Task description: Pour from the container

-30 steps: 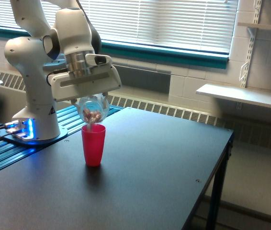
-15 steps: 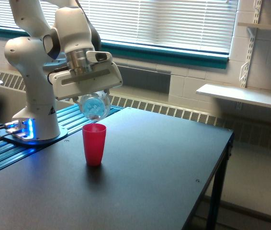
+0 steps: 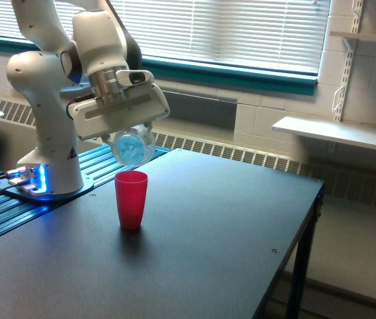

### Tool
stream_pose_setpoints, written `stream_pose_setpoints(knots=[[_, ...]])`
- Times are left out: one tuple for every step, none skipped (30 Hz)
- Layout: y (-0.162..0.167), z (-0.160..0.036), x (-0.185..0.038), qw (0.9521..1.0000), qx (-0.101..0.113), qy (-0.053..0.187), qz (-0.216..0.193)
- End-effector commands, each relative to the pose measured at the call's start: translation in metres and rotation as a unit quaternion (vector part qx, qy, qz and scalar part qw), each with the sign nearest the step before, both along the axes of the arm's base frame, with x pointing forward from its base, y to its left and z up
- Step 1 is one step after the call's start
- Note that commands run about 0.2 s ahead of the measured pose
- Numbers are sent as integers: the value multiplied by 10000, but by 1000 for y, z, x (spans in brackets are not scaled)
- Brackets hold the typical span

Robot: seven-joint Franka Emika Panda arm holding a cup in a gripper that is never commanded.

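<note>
The container [image 3: 133, 147], a small clear plastic cup, hangs tipped on its side in the exterior view, its mouth turned down toward the table. No pieces show inside it now. My gripper [image 3: 129, 139] is shut on it, just under the white hand. Directly below, a little apart, an opaque red cup [image 3: 131, 199] stands upright on the black table [image 3: 214, 239]. The fingertips are mostly hidden behind the clear cup.
The arm's white base [image 3: 45, 153] with a blue light sits at the exterior view's left on a ribbed rail. The table edge [image 3: 294, 252] drops off at the right. A wall shelf [image 3: 337, 133] and a radiator lie behind.
One second ago brownish-pink pieces lay in the clear cup, falling into the red cup. Now the clear cup looks empty and still hangs slightly above the red cup.
</note>
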State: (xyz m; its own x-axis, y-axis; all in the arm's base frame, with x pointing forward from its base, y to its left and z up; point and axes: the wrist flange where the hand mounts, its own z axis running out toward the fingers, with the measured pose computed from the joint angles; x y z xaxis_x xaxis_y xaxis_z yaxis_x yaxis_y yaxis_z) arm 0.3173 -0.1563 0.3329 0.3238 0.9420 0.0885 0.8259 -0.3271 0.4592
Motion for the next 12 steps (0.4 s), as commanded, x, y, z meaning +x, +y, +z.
stream_pose_setpoints(knots=[[10,-8,-4,9997,78,-143,193],[11,-8,-4,9996,71,-121,224],[11,-8,-4,9996,26,-123,267],[11,-7,-4,9996,31,-170,237],[11,-7,-3,9995,67,-211,211],[12,-7,-3,9995,98,-241,195],[12,-7,-4,9994,152,-260,160],[12,-6,-4,9993,195,-317,101],[11,-4,-4,9988,225,-424,4],[11,-4,-3,9987,229,-465,-24],[11,-4,-4,9984,262,-489,-74],[11,-5,-4,9982,300,-500,-123]])
